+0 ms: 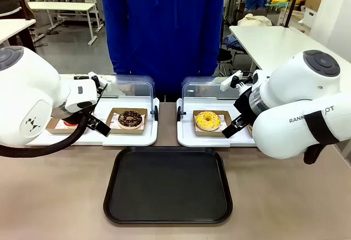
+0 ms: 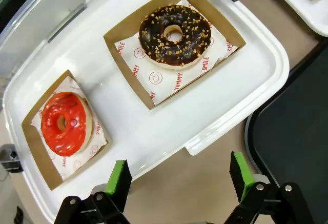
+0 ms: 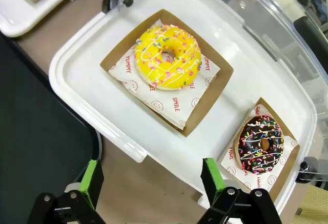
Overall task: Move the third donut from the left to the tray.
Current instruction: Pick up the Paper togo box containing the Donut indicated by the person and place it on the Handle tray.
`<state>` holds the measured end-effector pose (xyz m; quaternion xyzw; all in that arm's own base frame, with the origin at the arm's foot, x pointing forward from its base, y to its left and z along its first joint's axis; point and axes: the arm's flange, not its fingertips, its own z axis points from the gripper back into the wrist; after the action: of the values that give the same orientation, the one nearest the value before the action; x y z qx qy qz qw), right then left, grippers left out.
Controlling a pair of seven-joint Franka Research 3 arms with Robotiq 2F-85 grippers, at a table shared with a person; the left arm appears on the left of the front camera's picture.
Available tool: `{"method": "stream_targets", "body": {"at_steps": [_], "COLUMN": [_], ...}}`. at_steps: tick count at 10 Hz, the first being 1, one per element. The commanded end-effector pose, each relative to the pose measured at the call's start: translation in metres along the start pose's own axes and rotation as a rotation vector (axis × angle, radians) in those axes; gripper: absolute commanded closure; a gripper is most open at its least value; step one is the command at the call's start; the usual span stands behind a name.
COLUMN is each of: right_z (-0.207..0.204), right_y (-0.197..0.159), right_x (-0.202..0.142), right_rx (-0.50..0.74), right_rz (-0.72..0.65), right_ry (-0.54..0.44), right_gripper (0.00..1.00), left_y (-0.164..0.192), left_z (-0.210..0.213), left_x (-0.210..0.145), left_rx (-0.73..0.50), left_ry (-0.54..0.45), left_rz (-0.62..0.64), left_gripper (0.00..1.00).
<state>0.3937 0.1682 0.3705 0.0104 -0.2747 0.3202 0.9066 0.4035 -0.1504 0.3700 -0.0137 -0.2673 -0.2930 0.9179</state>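
- Table (image 1: 55, 196): tan top, carrying all the items listed below.
- Black tray (image 1: 167, 213): flat, rectangular, with rounded corners and a low rim. It lies at the near middle of the table, with nothing on it.
- Left gripper (image 2: 179, 170): jaws spread wide, green pads showing, nothing between them. It hangs over bare table just off the near rim of the left white tray, with a corner of the black tray to one side.
- Right gripper (image 3: 151, 175): jaws likewise wide apart and empty. It is poised over the strip of table between the black tray and the right white tray.
- Left white tray (image 1: 131, 138): just beyond the black tray's far left corner.
  - Red-glazed donut (image 2: 65, 123) in its own brown holder, at the outer end.
  - Nut-topped chocolate donut (image 2: 175, 34) in a second holder, at the inner end.
- Right white tray (image 1: 186, 137): beside the left one, apart from it by a narrow gap.
  - Yellow-glazed donut (image 3: 167, 56): a ring with white drizzle and small coloured sprinkles. It rests on a printed paper liner (image 3: 187, 96) inside a shallow square cardboard holder (image 3: 218, 83), at the tray's inner end. Neither gripper is touching it.
  - Sprinkled chocolate donut (image 3: 262, 143) in its own holder, at the outer end.
- Clear domed lids (image 1: 129, 88): swung up behind both white trays.
- Person (image 1: 164, 26): in a blue top, standing at the far side of the table, behind the lids.
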Motion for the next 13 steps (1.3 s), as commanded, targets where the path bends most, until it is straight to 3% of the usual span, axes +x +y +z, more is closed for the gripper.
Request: {"method": "stream_targets", "body": {"at_steps": [1, 5, 6, 7, 9, 11, 13], "right_z": [0.000, 0.000, 0.019, 0.058, 0.110, 0.147, 0.161], "right_y": [0.000, 0.000, -0.015, -0.040, -0.084, -0.147, -0.212], "right_x": [0.000, 0.000, 0.017, 0.032, 0.030, -0.001, -0.048], "right_rx": [0.000, 0.000, 0.037, 0.053, 0.076, 0.175, 0.272], "right_rz": [-0.002, 0.000, -0.020, -0.053, -0.120, -0.152, -0.135], "right_ry": [0.000, 0.000, -0.020, -0.068, -0.130, -0.203, -0.296], "right_gripper": [0.00, 0.00, 0.00, 0.00, 0.00, 0.00, 0.00], "left_y": [0.000, 0.000, 0.012, 0.038, 0.089, 0.150, 0.212], "left_z": [0.000, 0.000, 0.015, 0.043, 0.090, 0.123, 0.141], "left_x": [0.000, 0.000, 0.011, 0.028, 0.045, 0.036, 0.000], "left_rx": [0.000, 0.000, -0.042, -0.066, -0.144, -0.330, -0.479], "left_ry": [0.000, 0.000, -0.024, -0.044, -0.086, -0.100, -0.188], "left_rz": [0.000, 0.000, -0.001, 0.030, 0.056, -0.043, -0.155], "left_gripper": [0.00, 0.00, 0.00, 0.00, 0.00, 0.00, 0.00]}}
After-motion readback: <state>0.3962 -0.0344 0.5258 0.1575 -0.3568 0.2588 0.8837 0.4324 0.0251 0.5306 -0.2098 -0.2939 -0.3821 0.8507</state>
